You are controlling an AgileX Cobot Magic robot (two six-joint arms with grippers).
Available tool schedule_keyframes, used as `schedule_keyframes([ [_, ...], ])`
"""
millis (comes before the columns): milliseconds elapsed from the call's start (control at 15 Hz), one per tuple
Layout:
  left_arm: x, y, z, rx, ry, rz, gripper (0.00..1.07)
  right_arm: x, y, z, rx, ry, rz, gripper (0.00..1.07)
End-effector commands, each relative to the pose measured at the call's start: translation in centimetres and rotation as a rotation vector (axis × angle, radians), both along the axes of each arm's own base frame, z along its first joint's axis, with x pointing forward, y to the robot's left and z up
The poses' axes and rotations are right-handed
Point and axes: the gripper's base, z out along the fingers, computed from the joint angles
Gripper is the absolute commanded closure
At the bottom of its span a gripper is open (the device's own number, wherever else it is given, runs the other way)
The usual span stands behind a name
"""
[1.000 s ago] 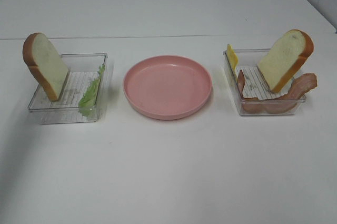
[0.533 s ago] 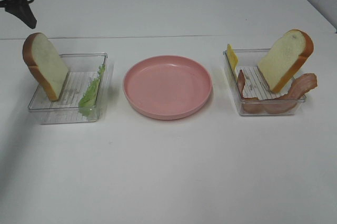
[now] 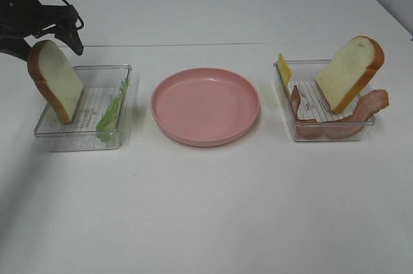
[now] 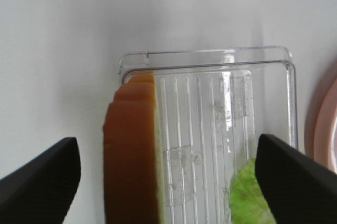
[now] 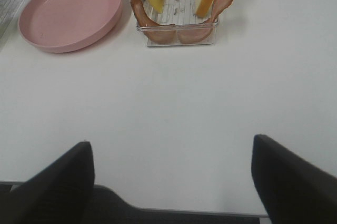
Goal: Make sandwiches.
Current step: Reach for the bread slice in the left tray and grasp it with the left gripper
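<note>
L tray [image 3: 126, 71]: bread slice [image 3: 57, 80] tilted at outer side, lettuce [image 3: 111, 114] leaning on plate-side wall; bare ribbed floor btw them = the one gap inside. L gripper [image 4: 167, 142] above it, jaws spread wide, bread + that gap btw the fingers. Plate [image 3: 205, 133]: open from above, strips of table [image 3: 206, 209] either side. R tray [image 3: 329, 137]: tight. Cheese [image 3: 284, 68] upright at plate-side wall, R bread [image 3: 348, 71] tilted, bacon [image 3: 371, 103] draped over front + outer rim; narrow slot btw cheese & bread. Table front wide open.
</note>
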Motion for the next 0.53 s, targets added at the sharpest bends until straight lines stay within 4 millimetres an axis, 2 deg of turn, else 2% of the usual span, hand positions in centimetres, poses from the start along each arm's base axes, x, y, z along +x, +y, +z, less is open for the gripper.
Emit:
schedule_keyframes([
  [67, -0.1, 0.2, -0.3, 0.036, 0.030, -0.002, 0.28, -0.3, 0.0, -0.1, 0.004, -0.033, -0.003, 0.27],
  [267, -0.1, 0.2, -1.2, 0.029, 0.070, 0.013, 0.29, -0.3, 0.0, -0.1, 0.004, -0.033, -0.003, 0.27],
  [400, -0.2, 0.2, -1.5, 0.014, 0.089, 0.058, 0.49, -0.3, 0.0, -0.1, 0.004, -0.033, -0.003, 0.27],
  [467, -0.2, 0.3, -1.5, 0.022, 0.094, 0.061, 0.97, -0.3, 0.0, -0.1, 0.004, -0.033, -0.003, 0.27],
  [533, -0.2, 0.3, -1.4, 0.026, 0.092, 0.058, 1.07, -0.3, 0.0, -0.1, 0.004, -0.033, -0.003, 0.27],
])
